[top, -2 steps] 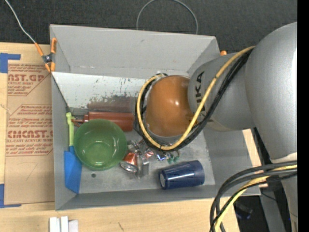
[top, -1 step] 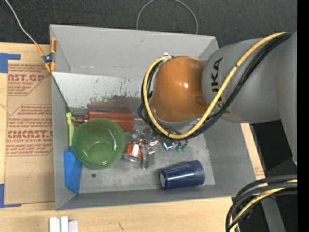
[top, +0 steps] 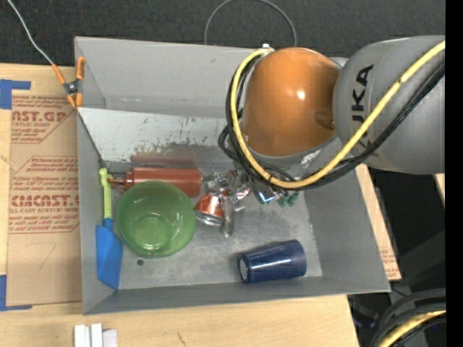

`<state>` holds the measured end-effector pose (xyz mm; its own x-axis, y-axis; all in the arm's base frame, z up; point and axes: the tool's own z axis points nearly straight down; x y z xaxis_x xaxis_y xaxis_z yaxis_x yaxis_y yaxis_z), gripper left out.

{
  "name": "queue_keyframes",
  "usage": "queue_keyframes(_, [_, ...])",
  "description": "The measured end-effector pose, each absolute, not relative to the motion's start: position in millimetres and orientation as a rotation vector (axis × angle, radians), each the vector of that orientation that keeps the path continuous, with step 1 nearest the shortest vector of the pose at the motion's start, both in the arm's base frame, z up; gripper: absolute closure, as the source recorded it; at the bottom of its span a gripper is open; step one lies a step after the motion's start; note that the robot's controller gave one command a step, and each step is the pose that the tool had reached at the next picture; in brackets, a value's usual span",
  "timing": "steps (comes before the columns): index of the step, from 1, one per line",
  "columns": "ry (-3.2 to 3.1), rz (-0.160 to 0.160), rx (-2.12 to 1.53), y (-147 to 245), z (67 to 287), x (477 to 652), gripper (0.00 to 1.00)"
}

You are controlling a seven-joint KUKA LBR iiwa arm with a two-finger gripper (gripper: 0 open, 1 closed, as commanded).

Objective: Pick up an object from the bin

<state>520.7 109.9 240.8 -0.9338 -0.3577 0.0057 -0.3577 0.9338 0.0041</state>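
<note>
My gripper [top: 226, 215] reaches down in the middle of the bin, just right of a green bowl [top: 155, 219] that stands open side up. A small orange-red piece [top: 209, 205] lies right against the gripper's left side; I cannot tell whether it is held. A red-brown cylinder [top: 165, 177] lies on its side behind the bowl, to the gripper's left. Near the front wall, below and right of the gripper, a dark blue cup [top: 273, 260] lies on its side.
A blue brush head with a green handle [top: 108, 237] lies along the left wall. The arm's orange dome and cables hang over the bin's right half and hide what is beneath them.
</note>
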Motion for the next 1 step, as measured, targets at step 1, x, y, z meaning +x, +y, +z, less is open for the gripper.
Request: queue_keyframes(1, [-3.085,-0.005,0.579,118.3,318.9,545.1,1.0])
